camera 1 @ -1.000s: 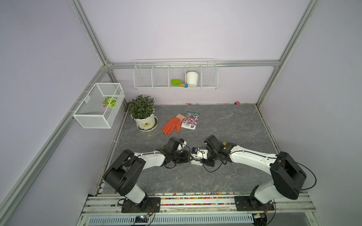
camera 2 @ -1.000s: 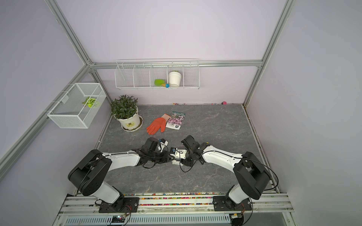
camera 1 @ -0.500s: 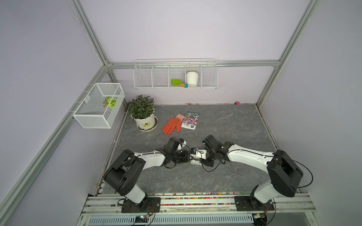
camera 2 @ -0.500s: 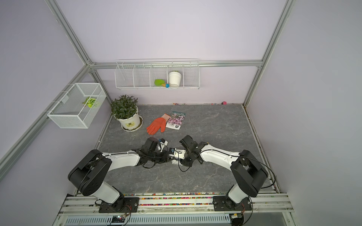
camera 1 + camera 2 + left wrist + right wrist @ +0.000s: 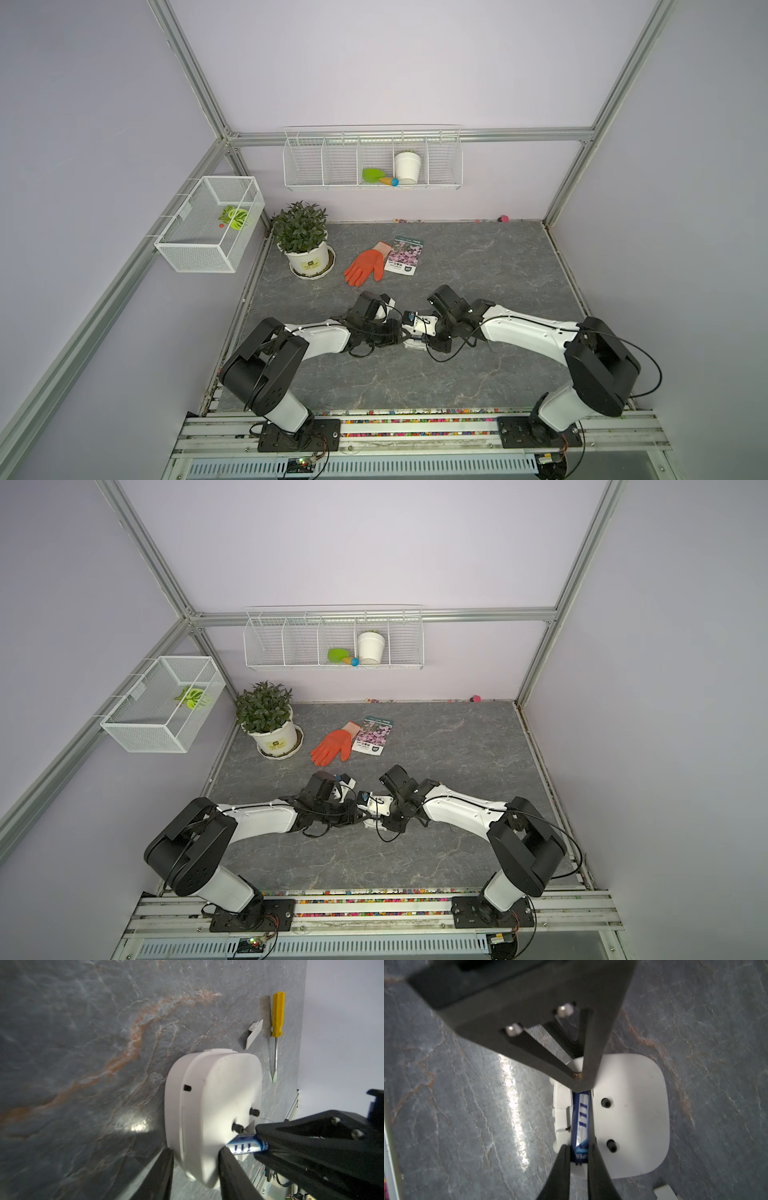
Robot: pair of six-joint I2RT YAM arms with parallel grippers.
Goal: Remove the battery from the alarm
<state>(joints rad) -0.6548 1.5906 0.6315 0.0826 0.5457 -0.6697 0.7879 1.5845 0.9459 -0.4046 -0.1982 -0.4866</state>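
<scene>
Grey marbled tabletop [image 5: 457,374], both my arms meeting near its front middle. The alarm [image 5: 218,1095] is between them: a small white rounded-square plastic clock, plain back [image 5: 633,1105] showing, with two small black knobs beside a rectangular slot open at one edge. I cannot tell whether it rests on the table. My left gripper [image 5: 196,1150] is clamped on the alarm's body, one finger on each broad side, moderately spread. My right gripper [image 5: 579,1147] is nearly pressed together, its two fingertips pinching one end of the battery [image 5: 580,1124]. The battery is a thin dark blue cylinder with a white band and three blue strokes, lying lengthwise in the slot. Close by the alarm on the table are a yellow-handled screwdriver [image 5: 277,1016] and, just beside it, a small flat white rectangular cover [image 5: 254,1032].
</scene>
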